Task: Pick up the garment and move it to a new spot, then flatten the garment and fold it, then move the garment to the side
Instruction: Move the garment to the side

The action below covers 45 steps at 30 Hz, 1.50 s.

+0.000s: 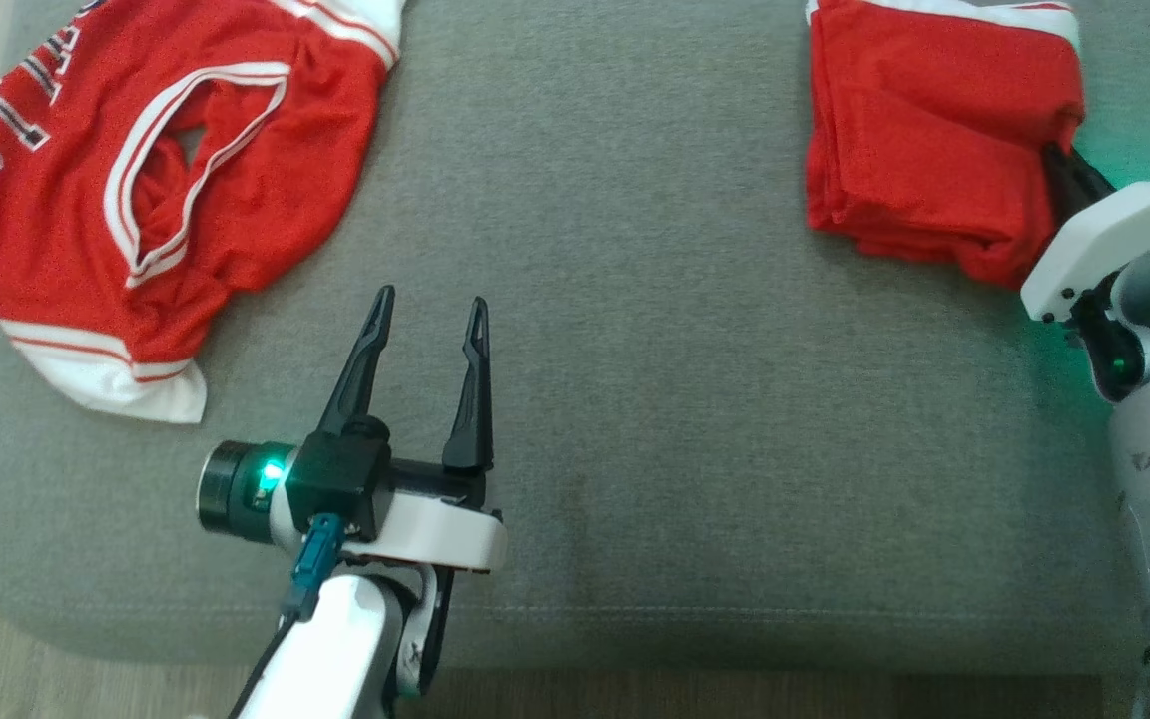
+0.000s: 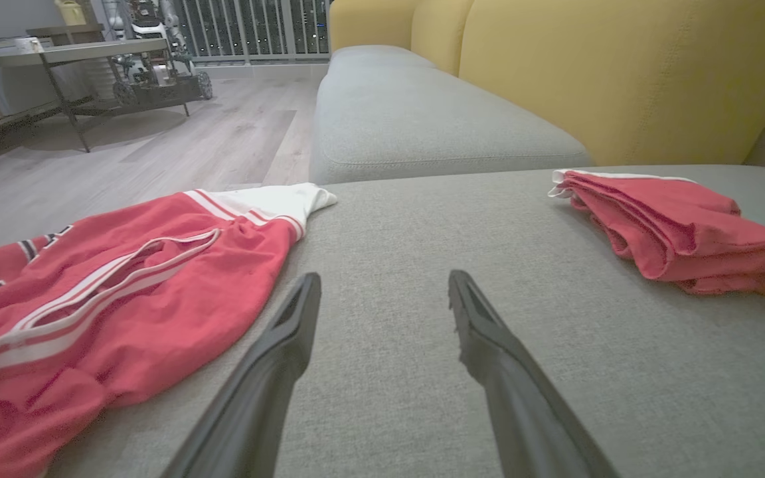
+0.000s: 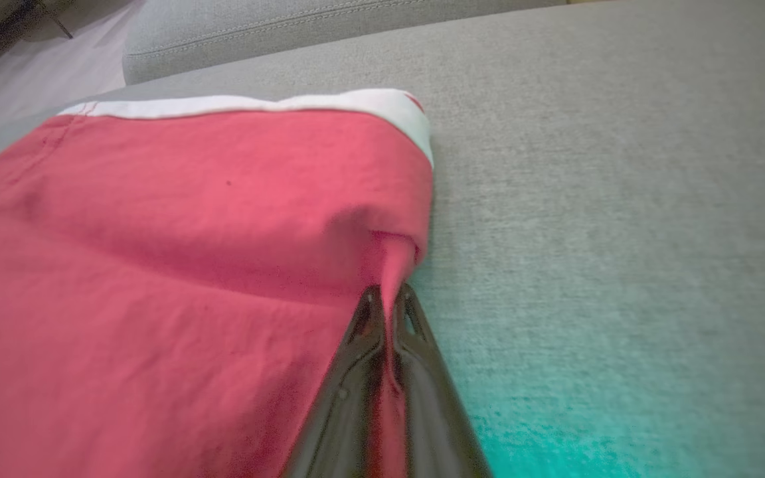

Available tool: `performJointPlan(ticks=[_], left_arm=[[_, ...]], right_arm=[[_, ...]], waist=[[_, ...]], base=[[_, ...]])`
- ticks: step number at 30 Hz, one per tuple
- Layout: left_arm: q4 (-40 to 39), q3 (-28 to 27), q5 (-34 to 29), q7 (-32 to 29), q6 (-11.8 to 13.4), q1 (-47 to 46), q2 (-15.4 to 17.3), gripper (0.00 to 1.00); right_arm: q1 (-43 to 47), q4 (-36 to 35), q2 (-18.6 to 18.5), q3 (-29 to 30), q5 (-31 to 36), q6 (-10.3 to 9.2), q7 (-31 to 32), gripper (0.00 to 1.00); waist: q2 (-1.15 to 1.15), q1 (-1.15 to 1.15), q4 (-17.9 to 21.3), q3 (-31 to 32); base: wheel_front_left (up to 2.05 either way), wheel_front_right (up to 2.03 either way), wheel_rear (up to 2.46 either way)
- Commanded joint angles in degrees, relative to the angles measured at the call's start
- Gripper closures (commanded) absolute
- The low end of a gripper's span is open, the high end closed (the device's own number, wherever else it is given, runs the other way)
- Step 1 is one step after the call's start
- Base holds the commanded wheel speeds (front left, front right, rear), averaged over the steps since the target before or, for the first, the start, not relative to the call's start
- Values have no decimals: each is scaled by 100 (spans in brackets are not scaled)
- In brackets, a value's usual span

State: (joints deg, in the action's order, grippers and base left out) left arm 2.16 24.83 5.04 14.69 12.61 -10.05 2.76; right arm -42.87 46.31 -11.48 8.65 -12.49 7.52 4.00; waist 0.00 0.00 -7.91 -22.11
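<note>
Far left: a crumpled red mesh jersey (image 1: 86,190) with white ribbed trim and white-striped armhole bands lies loosely spread on the grey woven sofa cushion (image 1: 635,350). Left of centre: the left gripper (image 1: 432,305) hovers over bare cushion just beside the jersey, its two long, tapering dark fingers spread wide and holding nothing. Right: the folded red fabric garment (image 1: 934,130), a flat, roughly rectangular stack of soft layers with a white band along its far edge, lies near the cushion's right end. The right gripper (image 3: 388,295) is clamped on a pinch of red cloth at the stack's edge, fingers pressed together. The left wrist view shows a smooth yellow upholstered backrest (image 2: 621,73) beyond.
</note>
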Motion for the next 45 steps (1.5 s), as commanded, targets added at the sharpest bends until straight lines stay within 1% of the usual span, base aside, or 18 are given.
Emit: performJointPlan(ticks=[1, 4, 5, 10, 16, 21, 23, 24, 26, 28, 31, 35, 40, 42, 45], left_arm=[[-145, -166, -18, 30, 23, -95, 11, 0], [-115, -196, -61, 30, 7, -48, 11, 0], [-115, -196, -61, 30, 7, -48, 11, 0], [-126, -300, -108, 31, -85, -36, 11, 0], [-178, -358, -222, 31, -198, -72, 15, 0], [-211, -373, -304, 31, -272, -107, 32, 0], [-224, -380, -333, 31, -291, -121, 45, 0], [-228, -382, -348, 31, -299, -131, 55, 0], [-245, -380, -390, 31, -302, -150, 73, 0], [-256, -354, -427, 31, -313, -184, 80, 0], [-276, -314, -460, 31, -304, -225, 77, 0], [-331, -283, -467, 31, -284, -247, 74, 0], [-340, -284, -453, 31, -279, -265, 82, 0], [-352, -283, -455, 31, -266, -281, 82, 0], [-357, -277, -462, 31, -266, -302, 93, 0]], right_arm=[[93, -139, -133, -169, 70, -3, -21, 100], [196, -336, -334, -460, -26, -3, -8, 100], [196, -336, -334, -460, -26, -3, -8, 100], [406, -758, -987, -835, -356, -3, 160, 100], [594, -1141, -1680, -1088, -829, -3, 207, 100], [643, -1280, -2143, -1228, -900, -3, 222, 100], [595, -1253, -2269, -1149, -832, -3, 257, 100], [592, -1291, -2307, -1272, -782, -3, 330, 100], [501, -1304, -2293, -1241, -777, -3, 455, 100], [410, -1329, -2377, -1271, -463, -3, 468, 100], [292, -1366, -2383, -1122, 66, -3, 386, 100], [230, -1460, -2260, -927, 575, -3, 315, 100], [236, -1615, -2199, -755, 1227, -3, 206, 100], [255, -1692, -2069, -617, 1504, -3, 188, 100], [276, -1803, -2004, -466, 1855, -3, 111, 100]], waist=[[0, 0, 113, 68], [0, 0, 274, 135], [0, 0, 274, 135], [0, 0, 582, 161], [0, 0, 903, 128], [0, 0, 1094, 68], [0, 0, 1152, 36], [0, 0, 1174, 21], [0, 0, 1223, -17], [0, 0, 1234, -51], [0, 0, 1229, -84], [0, 0, 1214, -142], [0, 0, 1204, -199], [0, 0, 1211, -218], [0, 0, 1219, -239]], base=[[0, 0, 0], [0, 0, 0], [0, 0, 0], [0, 0, 0], [0, 0, 0], [0, 0, 0], [0, 0, 0], [0, 0, 0], [0, 0, 0], [0, 0, 0], [0, 0, 0], [0, 0, 0], [0, 0, 0], [0, 0, 0], [0, 0, 0]])
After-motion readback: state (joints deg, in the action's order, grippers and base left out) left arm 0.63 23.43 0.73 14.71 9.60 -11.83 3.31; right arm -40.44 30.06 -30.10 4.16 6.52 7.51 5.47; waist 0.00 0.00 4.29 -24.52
